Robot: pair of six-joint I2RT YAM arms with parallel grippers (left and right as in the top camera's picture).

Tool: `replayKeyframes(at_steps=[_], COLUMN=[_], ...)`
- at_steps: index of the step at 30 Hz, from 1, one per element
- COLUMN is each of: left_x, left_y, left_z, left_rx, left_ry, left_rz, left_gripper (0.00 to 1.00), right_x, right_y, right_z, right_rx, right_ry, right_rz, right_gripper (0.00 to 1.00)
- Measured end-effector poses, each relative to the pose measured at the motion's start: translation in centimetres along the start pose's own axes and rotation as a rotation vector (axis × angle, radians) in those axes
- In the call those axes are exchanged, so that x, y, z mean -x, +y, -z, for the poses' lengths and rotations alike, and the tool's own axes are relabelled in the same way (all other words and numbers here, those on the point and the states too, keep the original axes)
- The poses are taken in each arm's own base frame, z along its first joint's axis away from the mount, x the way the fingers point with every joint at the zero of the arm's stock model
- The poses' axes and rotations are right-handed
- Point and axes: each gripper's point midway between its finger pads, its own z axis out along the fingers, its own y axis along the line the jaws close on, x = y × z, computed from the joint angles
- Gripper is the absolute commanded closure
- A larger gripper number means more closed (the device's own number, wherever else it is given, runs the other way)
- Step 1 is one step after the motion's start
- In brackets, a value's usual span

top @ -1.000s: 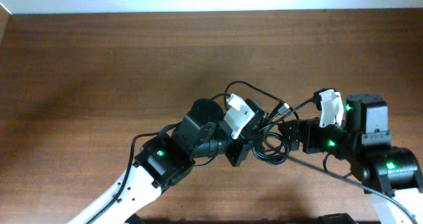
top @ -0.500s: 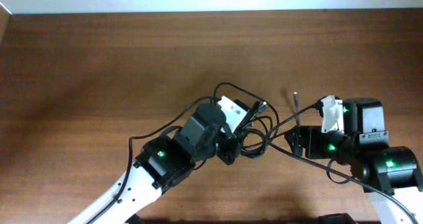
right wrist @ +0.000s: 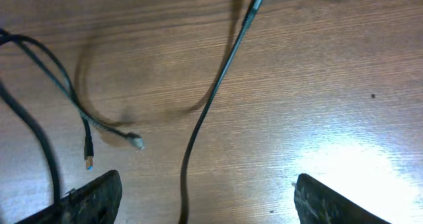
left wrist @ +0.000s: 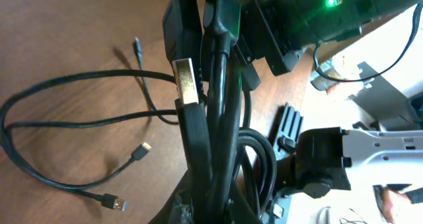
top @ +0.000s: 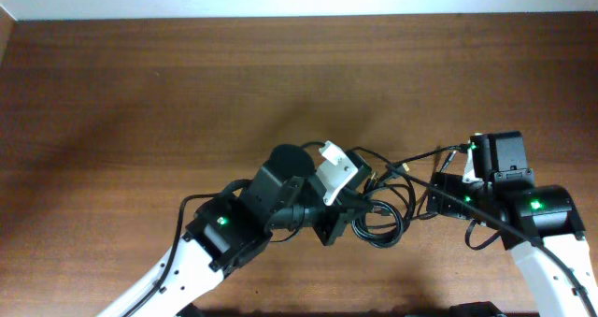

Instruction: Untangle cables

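Black cables (left wrist: pixel 218 118) bunch close up, loose loops trailing across the table (left wrist: pixel 59 39).

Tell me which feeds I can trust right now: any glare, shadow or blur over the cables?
Overhead: even light and sharp, though the left arm covers part of the cables. Left wrist: the lifted bunch crowds the lens, dark and soft; strands on the table behind read clearer. Right wrist: white glare on the table at lower right, a soft shadow left of the middle cable.

Overhead view evenly lit, right wrist view with white glare patch on table (right wrist: pixel 344 159), soft shadows beside cables (right wrist: pixel 210 100), left wrist view with near cables blurred, right edge overexposed.
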Motion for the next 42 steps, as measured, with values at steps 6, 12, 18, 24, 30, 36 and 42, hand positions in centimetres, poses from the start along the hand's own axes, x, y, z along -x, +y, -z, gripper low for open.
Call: replayKeyframes(at_steps=[6, 12, 18, 24, 30, 36, 42], left_x=[1.6, 5.7, 7.9, 9.2, 9.4, 9.1, 4.4], left_y=[3.0, 3.5, 1.9, 0.7, 0.6, -0.4, 1.0], left_z=[1.5, 2.4, 3.1, 6.0, 6.5, 6.3, 5.0], left_rx=[0.209, 0.203, 0.081, 0.025, 0.003, -0.028, 0.148], left_ry=[-0.092, -0.308, -0.400, -0.479, -0.494, -0.458, -0.248], left_rz=[0.051, 0.372, 0.558, 0.639, 0.708, 0.667, 0.237], left_gripper=[1.00, 1.00, 1.00, 1.00, 0.92, 0.01, 0.01], right_x=[-0.8, -1.7, 0.2, 0.8, 1.0, 1.0, 0.5], right_y=[4.0, 9.1, 12.3, 13.5, 13.8, 13.8, 12.4], right_z=[4.9, 10.6, 14.5, 16.7, 17.3, 17.2, 14.8], right_rx=[0.299, 0.670, 0.911, 1.026, 1.053, 1.052, 0.927], right_ry=[-0.127, -0.216, -0.277, -0.300, -0.315, -0.305, -0.283], right_rz=[0.001, 0.069, 0.059, 0.070, 0.083, 0.073, 0.048], right_gripper=[0.18, 0.27, 0.43, 0.90, 0.96, 0.96, 0.96])
